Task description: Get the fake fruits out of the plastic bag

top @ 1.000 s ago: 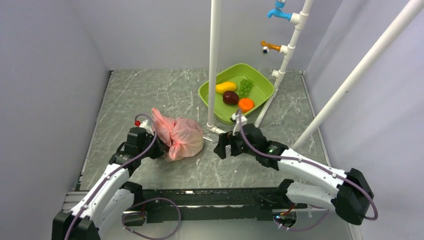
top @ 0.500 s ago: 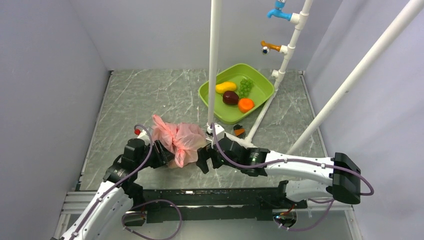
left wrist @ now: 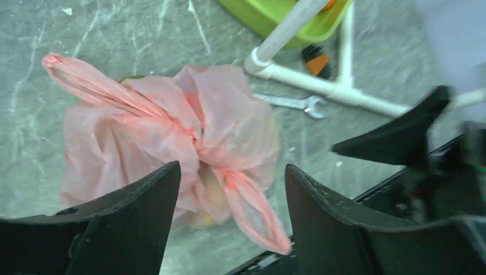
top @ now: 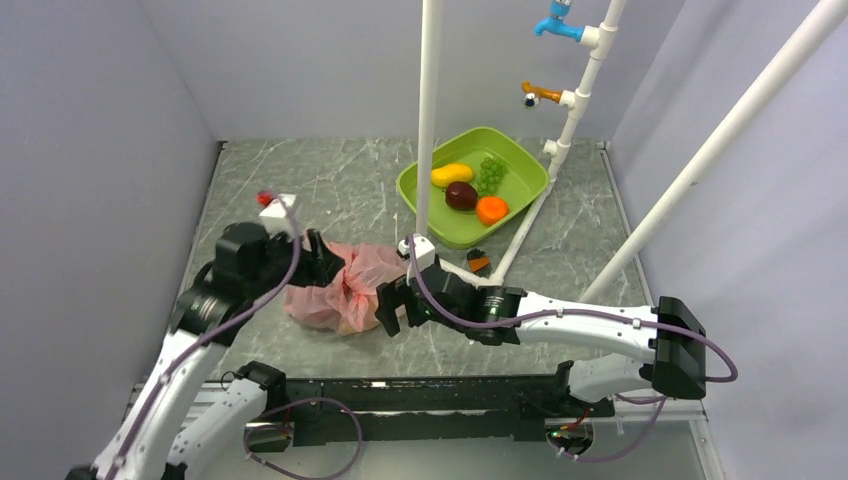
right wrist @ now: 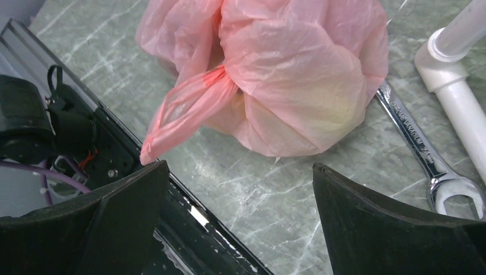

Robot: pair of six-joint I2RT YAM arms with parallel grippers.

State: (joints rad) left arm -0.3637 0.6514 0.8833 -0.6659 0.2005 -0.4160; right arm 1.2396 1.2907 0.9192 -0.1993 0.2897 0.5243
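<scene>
**Plastic bag bunched shut, both grippers open at its sides**

Plastic bag [top: 340,290] lies on the table [top: 300,190] close to the near edge, left of the middle, with its mouth gathered into a twist. The fake fruits [right wrist: 335,112] are inside it. We see only a yellowish patch through the pink film, perhaps the bananas, so none is out yet.

The left gripper [top: 325,262] hangs over the bag's left side with its jaws wide apart and nothing between them. The right gripper [top: 385,312] faces the bag from the right, also spread and empty. We judge that the two stand opposite each other so that one can pin or lift the film while the other pulls the mouth open.

One loop handle [right wrist: 183,112] trails toward the near edge, and it looks like the easiest part to grasp.

A wrench [right wrist: 421,143] lies just beside the bag on its right. Behind that stands the foot of the white pipe stand [top: 428,120], which limits the right arm's room. The green tub [top: 520,200] sits well apart toward the far right corner, holding other fruit.
</scene>
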